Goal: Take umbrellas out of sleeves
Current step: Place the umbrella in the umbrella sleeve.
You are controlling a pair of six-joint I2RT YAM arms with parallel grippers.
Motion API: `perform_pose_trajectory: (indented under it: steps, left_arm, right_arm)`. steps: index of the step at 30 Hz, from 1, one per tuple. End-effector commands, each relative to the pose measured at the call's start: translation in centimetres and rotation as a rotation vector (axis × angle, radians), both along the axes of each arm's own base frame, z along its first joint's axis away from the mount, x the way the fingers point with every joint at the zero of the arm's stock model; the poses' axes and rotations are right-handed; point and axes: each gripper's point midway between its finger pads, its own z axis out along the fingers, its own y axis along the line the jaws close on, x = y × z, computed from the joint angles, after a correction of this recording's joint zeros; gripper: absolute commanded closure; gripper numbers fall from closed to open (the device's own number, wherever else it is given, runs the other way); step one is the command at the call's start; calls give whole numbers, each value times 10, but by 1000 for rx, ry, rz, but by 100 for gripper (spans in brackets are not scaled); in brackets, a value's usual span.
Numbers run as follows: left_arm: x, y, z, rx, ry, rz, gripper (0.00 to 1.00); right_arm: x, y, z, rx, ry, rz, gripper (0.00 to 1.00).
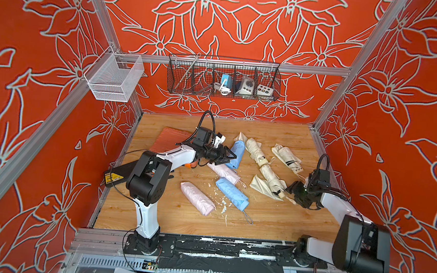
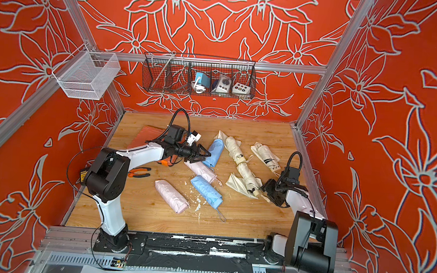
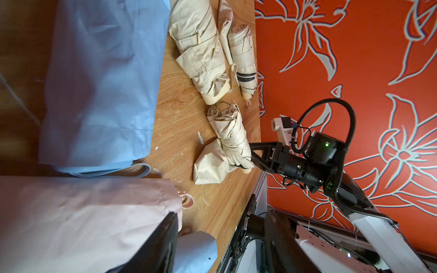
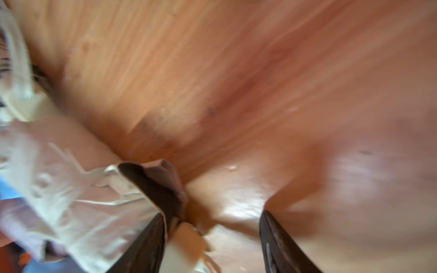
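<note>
Two arms hang over a wooden table (image 1: 272, 221) strewn with folded umbrellas. The right gripper (image 1: 291, 195) has its jaws spread around the handle end of a cream umbrella (image 1: 271, 176) and is pinching nothing. That umbrella rests on, or partly in, its slack cream sleeve (image 1: 260, 186) near the table's right edge; I cannot tell which. The left gripper (image 1: 230, 158), jaws also apart, hovers where a pink sleeved umbrella (image 1: 224, 171) touches a blue one (image 1: 238, 150). If the right jaws close on loose fabric rather than the handle, sleeve and umbrella would likely slide off together. On the left, the crowded bundles invite a bite on both fabrics.
</note>
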Motion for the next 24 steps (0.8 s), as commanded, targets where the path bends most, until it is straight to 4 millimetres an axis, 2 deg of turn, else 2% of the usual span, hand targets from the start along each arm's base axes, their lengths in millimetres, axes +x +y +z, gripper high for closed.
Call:
perform_pose_trajectory:
  steps: [1,4,7,10,12,15,18,21,24]
  left_arm:
    - [0,9,17,-3,-53,-2,41]
    - [0,16,16,37,-74,0,41]
    - [-2,23,14,82,-93,2,41]
    - [-5,31,13,135,-126,1,40]
    - [-7,37,13,176,-166,7,37]
    - [-4,44,10,238,-213,13,35]
    - [5,46,-2,307,-239,-8,34]
    - [23,38,-11,379,-298,-43,32]
    - [45,21,-14,438,-383,-76,28]
  right_arm:
    - [-3,-22,27,-146,-14,-6,29]
    - [5,-25,57,-180,-69,14,23]
    - [17,-17,79,-143,-105,44,3]
    - [29,3,100,-92,-160,103,2]
    - [34,25,109,-33,-183,171,2]
    - [31,50,114,14,-161,265,2]
    - [25,71,113,77,-146,330,2]
    - [19,85,111,128,-137,361,3]
    - [16,92,114,165,-141,370,2]
